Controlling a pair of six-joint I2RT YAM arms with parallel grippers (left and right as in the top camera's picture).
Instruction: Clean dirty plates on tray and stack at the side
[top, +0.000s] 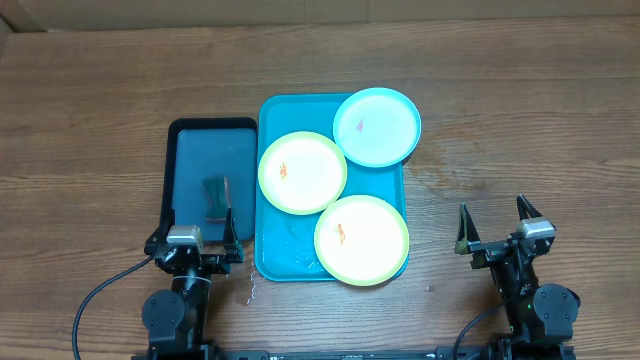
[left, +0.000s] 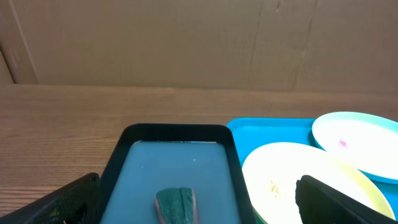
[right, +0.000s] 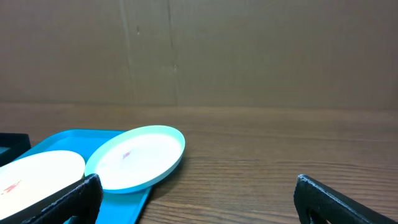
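The tray (top: 275, 262) carries all three dirty: the blue plate (top: 376, 126) overhangs its far right corner, a yellow plate (top: 302, 172) sits mid-tray and a second yellow plate (top: 361, 239) at the near right, each with a small orange-red smear. Just beside it on the left, a dark tray (top: 200, 128) holds water and a green sponge (top: 216, 198); the left gripper (top: 197, 228) hovers at that tray's near end, the right gripper (top: 493, 215) over bare table (top: 520, 100), both with jaws wide apart and empty. Cleaning looks not yet begun, so the next move likely calls for the left arm to drop onto the sponge and pinch it before any wiping.
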